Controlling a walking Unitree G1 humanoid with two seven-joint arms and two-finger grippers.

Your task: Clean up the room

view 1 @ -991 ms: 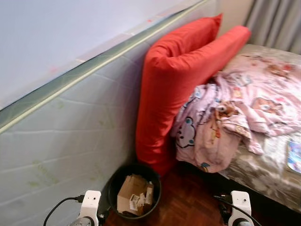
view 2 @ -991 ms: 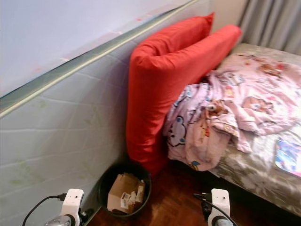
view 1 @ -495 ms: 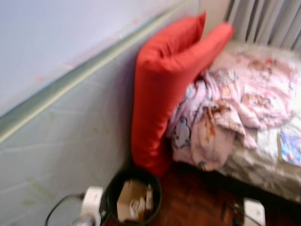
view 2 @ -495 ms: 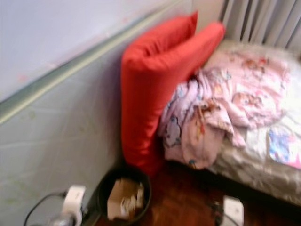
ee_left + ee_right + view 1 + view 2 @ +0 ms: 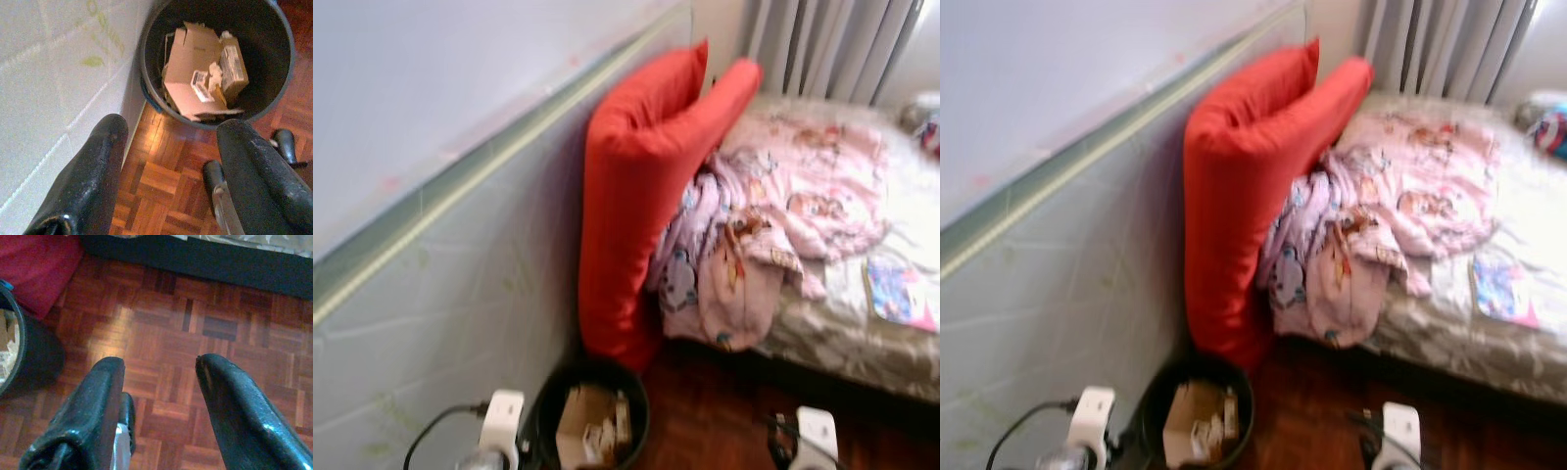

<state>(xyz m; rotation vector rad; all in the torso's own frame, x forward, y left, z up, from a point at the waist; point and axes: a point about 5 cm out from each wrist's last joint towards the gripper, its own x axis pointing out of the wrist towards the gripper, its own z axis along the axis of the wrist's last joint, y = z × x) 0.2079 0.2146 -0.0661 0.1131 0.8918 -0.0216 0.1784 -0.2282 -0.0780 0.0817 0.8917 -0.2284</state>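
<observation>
A black waste bin (image 5: 592,423) holding crumpled cardboard (image 5: 195,73) stands on the parquet floor at the foot of a folded red cushion (image 5: 641,186). The cushion leans upright at the head of the bed. A rumpled pink cartoon-print blanket (image 5: 773,211) spills off the bed's edge beside it. A colourful booklet (image 5: 898,294) lies on the bed cover. My left gripper (image 5: 173,127) hangs open just above and beside the bin, nothing between its fingers. My right gripper (image 5: 159,363) hangs open over bare floor, the bin's wall (image 5: 29,357) off to one side.
A quilted mattress (image 5: 431,294) stands on edge along the left, close to the bin. The bed (image 5: 842,343) fills the right, with grey curtains (image 5: 822,44) behind it. Parquet floor (image 5: 715,411) lies between bin and bed. Both white wrists (image 5: 501,419) show low in the eye views.
The camera has swung right, bringing more of the bed, the curtains and the booklet into view. The bin, cushion and blanket have not moved. Both arms still hang low.
</observation>
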